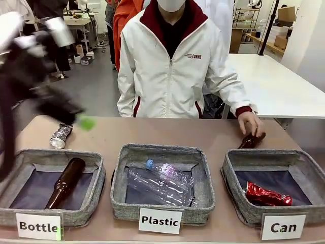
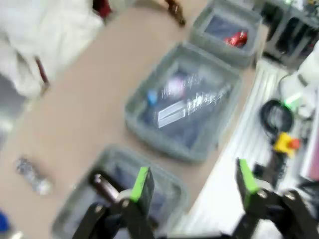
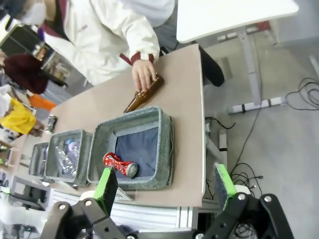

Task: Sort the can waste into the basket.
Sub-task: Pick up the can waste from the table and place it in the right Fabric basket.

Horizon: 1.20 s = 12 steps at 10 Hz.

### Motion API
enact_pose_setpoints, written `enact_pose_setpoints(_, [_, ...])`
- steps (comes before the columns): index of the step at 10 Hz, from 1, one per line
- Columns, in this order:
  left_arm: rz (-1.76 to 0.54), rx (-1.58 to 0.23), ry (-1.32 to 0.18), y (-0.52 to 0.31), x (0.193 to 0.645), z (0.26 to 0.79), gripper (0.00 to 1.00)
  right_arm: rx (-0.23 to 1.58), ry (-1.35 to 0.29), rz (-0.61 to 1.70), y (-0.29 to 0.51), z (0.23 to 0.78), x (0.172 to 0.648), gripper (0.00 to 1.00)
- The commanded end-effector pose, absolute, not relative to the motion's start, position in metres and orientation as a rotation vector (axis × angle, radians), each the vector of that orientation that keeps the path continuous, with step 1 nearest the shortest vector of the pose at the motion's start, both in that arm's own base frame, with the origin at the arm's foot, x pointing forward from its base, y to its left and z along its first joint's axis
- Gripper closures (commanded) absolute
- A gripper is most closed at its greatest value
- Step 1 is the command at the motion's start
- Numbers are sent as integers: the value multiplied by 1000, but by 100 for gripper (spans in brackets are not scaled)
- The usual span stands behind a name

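We are swinging our left gripper (image 2: 193, 172) high up near the Bottle basket (image 1: 20, 157), its pincer wide apart and empty. Our right gripper (image 3: 164, 172) is hanging high on our side of the Can basket (image 1: 229, 163), also apart and empty. The red can (image 1: 269, 194) is lying inside the Can basket. The black can (image 1: 61, 135) is lying on its side on the table (image 1: 167, 133), just behind the Bottle basket and well apart from the Can basket.

We are judging the black can to be the one left to sort. Being dented and on its side, it could roll or slip from the pads. Carrying it across could drop it into the Plastic basket (image 1: 121, 175). A person's hand (image 1: 250, 122) is resting on a brown bottle (image 1: 250, 140) just behind the Can basket, so an arm could strike it.
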<state>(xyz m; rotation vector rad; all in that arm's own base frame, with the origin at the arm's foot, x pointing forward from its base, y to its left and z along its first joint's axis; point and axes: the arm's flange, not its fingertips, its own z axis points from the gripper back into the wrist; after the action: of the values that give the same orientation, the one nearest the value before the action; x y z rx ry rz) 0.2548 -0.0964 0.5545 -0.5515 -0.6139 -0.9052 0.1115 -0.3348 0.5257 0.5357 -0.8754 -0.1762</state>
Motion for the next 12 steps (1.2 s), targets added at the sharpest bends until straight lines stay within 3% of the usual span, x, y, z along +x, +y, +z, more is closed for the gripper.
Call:
enact_pose_setpoints(1, [-760,-699,-603,40,245,562,16,522,-887,-201,-338,529,100,0])
enact_pose_setpoints(4, [-363,-893,-714,126,244,534,16,533,-878,-178,-335,526,111,0])
enact_pose_setpoints(5, [-252,-903,-739,138,249,520,16,605,-799,-59,-327,519,124,0])
enact_pose_setpoints(6, [-470,-824,-653,132,224,526,16,706,-718,39,-312,514,144,0])
enact_pose_setpoints(9, [-470,-824,-653,132,224,526,16,910,-419,217,-242,492,221,0])
enact_pose_setpoints(12, [-470,-824,-653,132,224,526,16,1147,-248,146,-188,474,264,0])
